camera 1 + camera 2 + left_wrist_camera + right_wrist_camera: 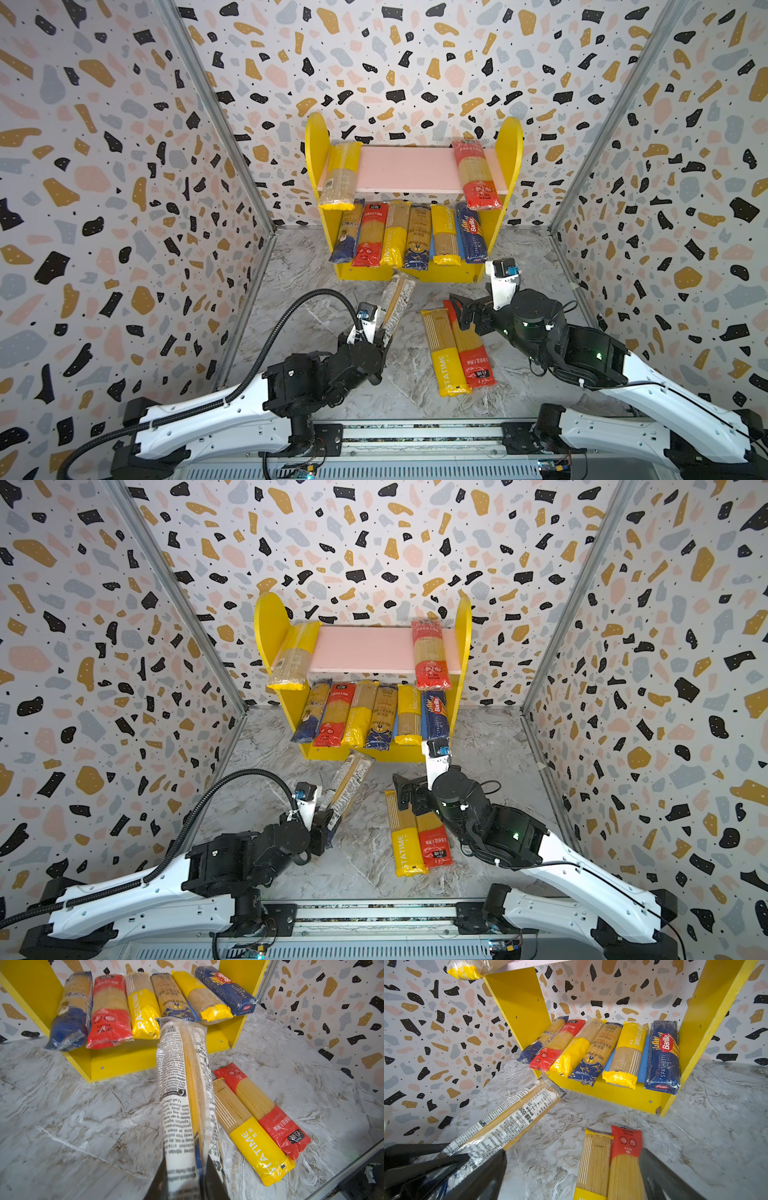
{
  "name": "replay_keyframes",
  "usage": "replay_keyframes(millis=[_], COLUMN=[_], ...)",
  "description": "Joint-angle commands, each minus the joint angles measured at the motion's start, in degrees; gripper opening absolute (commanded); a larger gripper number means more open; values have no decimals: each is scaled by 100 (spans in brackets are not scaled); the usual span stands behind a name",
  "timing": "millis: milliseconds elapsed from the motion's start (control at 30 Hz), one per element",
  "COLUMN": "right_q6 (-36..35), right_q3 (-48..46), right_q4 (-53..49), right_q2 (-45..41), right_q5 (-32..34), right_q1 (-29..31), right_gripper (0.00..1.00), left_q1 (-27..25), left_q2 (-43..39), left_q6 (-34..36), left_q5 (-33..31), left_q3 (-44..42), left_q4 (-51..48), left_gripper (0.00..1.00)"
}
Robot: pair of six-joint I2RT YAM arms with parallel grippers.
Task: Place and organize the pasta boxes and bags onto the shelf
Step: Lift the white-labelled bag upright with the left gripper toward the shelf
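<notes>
In both top views the shelf [510, 141] is standing at the middle of the counter's [407, 386] back edge. Its pink upper board [405, 168] is carrying a yellow-ended pack [341, 174] against the left panel and a red-ended pack [473, 174] near the right panel, both overhanging the front. Below, six packs [392, 237] are lying side by side, with the dark blue Barilla pack [471, 237] rightmost. The left claw [381, 333] is clamping shut on the near end of a white-printed pack [397, 299], which is slanting toward the shelf's front. Right of it, toward the counter's front edge, a yellow PASTATIME pack [442, 353] and a red pack [473, 353] are lying touching along their length. The right claw [463, 316] is hovering wide open over their far ends. In the left wrist view the dark fingers [160, 1184] are pinching the white-printed pack from both sides, and its far end is reaching the row of six. Whether that end is resting on the counter is hard to tell. In the right wrist view the spread fingers [660, 1178] are straddling the two packs on the counter without gripping either. The blue lower board [644, 1064] is showing between the Barilla pack and its yellow neighbour, and the white-printed pack is pointing at the shelf's near left corner.
</notes>
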Motion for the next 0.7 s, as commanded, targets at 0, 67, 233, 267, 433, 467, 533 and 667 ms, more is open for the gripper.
replay_keyframes(millis=[0, 67, 233, 267, 433, 467, 533, 667], right_q6=[-46, -83, -210, -240, -346, -360, -412, -486], right_q3=[282, 361, 641, 701, 957, 1014, 1121, 1349], right_q4=[-173, -211, -260, -266, -278, -283, -283, -265], right_q2=[-105, -89, 60, 100, 306, 347, 429, 565], right_q5=[198, 232, 315, 321, 361, 346, 288, 200], right_q1=[23, 20, 17, 11, -54, -88, -159, -263], right_gripper=[99, 99, 99, 99, 99, 99, 99, 99], left_q1=[-7, -7, -7, -7, -7, -7, -7, -7], left_q2=[-17, 54, 246, 282, 438, 479, 551, 663], left_q6=[411, 556, 865, 924, 1203, 1256, 1348, 1498], left_q5=[-484, -477, -533, -545, -565, -573, -590, -591], left_q3=[570, 703, 1083, 1171, 1624, 1720, 1924, 2295], left_q4=[755, 766, 752, 736, 678, 644, 560, 428], left_gripper=[0, 0, 0, 0, 0, 0, 0, 0])
